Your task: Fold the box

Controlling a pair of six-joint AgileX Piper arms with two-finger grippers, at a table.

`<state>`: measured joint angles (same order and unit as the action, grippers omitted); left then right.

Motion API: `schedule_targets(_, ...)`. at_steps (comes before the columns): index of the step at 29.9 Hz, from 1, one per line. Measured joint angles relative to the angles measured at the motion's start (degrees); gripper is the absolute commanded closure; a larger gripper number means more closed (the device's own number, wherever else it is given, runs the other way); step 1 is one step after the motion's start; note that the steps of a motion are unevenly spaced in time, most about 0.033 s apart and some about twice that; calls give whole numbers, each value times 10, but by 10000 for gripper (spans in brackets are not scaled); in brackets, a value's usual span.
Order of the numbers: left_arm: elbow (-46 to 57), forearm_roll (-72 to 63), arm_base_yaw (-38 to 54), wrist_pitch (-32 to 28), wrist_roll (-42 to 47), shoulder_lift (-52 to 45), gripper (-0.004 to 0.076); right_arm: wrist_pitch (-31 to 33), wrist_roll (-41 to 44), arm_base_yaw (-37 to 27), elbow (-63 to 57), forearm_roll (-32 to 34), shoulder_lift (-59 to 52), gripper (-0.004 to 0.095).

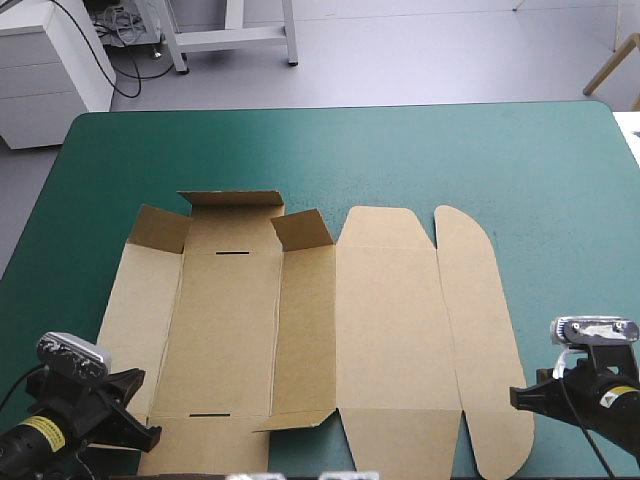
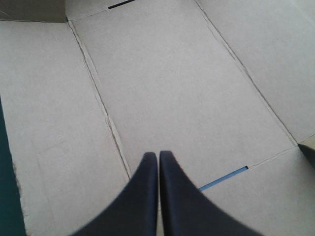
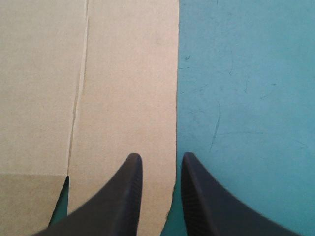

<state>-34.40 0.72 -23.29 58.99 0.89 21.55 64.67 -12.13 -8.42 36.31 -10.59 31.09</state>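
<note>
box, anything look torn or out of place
Nothing stands out: the box lies whole on the teal-green table, no tears visible. Only its far flaps nearer the table's left edge and a near flap in the middle stand raised, which looks like folding, not damage.

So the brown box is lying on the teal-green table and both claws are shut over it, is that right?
Not quite: only the left claw is shut. The right wrist view shows the right claw open, its fingers apart over the box's right edge. The box does lie on the teal-green table.
</note>
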Motion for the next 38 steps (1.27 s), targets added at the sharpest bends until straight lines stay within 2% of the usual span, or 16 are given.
schedule_targets(3,0,0,0,0,0,0,734,-1,0,0,-16,-3,-23,900)
schedule_targets(4,0,0,0,0,0,0,734,-5,0,0,-21,-4,-29,924)
schedule_targets(15,0,0,0,0,1,0,734,-44,2,0,-33,-4,-47,927)
schedule_targets(25,-12,4,0,18,49,7,734,-54,2,0,-33,-3,-47,927)
schedule_targets(32,-132,45,0,66,58,96,734,-62,2,0,-47,0,-47,927)
schedule_targets(38,-209,33,0,82,10,205,734,-62,2,0,-51,0,-47,927)
